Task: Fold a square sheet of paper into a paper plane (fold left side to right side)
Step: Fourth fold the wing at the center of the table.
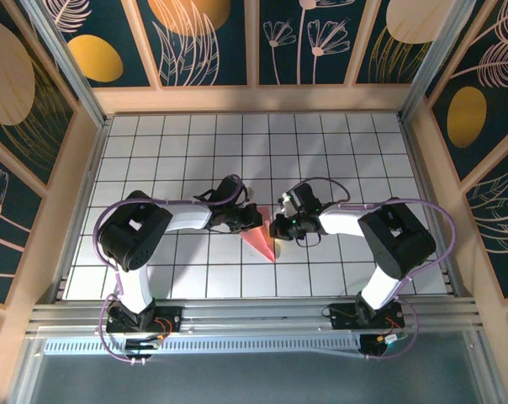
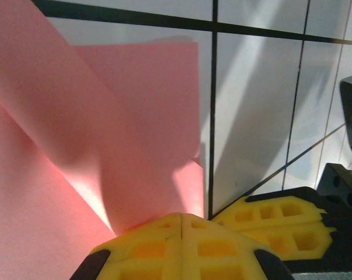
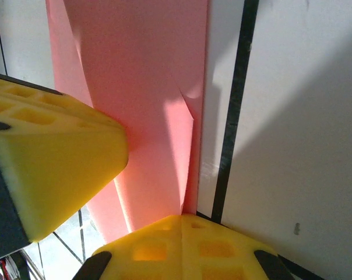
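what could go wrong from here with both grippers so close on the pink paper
1. The left gripper is shut and seems to pinch a lifted flap of the paper. With the right gripper shut at the same end, pulling apart may tear it.
2. A wrinkle shows near the right gripper's tips, and pressing there could set a stray crease.
3. The yellow fingers of both arms sit very close and may collide.

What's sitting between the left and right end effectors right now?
The folded salmon-pink paper lies between the left end effector and right end effector, clearest in the top view.
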